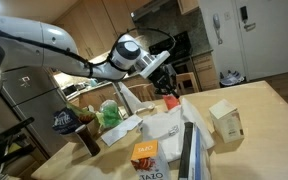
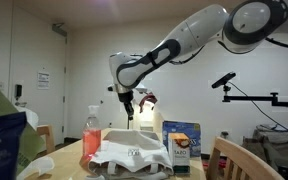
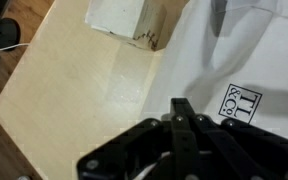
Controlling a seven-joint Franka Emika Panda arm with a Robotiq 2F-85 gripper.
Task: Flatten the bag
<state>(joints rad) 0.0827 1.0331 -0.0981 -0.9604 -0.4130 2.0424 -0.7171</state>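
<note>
Here's the arm (image 1: pixel 54 50) reaching in from the left, and the claw (image 1: pixel 171 100) hangs over the bag (image 1: pixel 164 125). In an exterior view, the claw (image 2: pixel 131 112) points down at a tilt with a clear gap above the bag (image 2: pixel 134 155), so no contact there. In the wrist view the claw (image 3: pixel 181 108) is clenched, fingers pressed together with nothing between them.

The bag (image 3: pixel 254 60) is white and crinkled. It lies spread over the middle of the wooden bench (image 3: pixel 74 90), rumpled and bunched rather than smooth, and a small dark print sits on it just right of the claw's tip.

The cardboard carton (image 1: pixel 224 120) stands to the right of the bag in an exterior view. From the wrist it shows as the carton (image 3: pixel 129 18) at the far edge, right at the bag's border.

A green bag (image 1: pixel 111 113) sits left of the white one, and an orange box (image 1: pixel 144 153) lies nearer the camera. In an exterior view, a bottle (image 2: pixel 91 128) of orange liquid stands left of the bag and a blue-and-white box (image 2: pixel 181 145) stands upright on its right.
</note>
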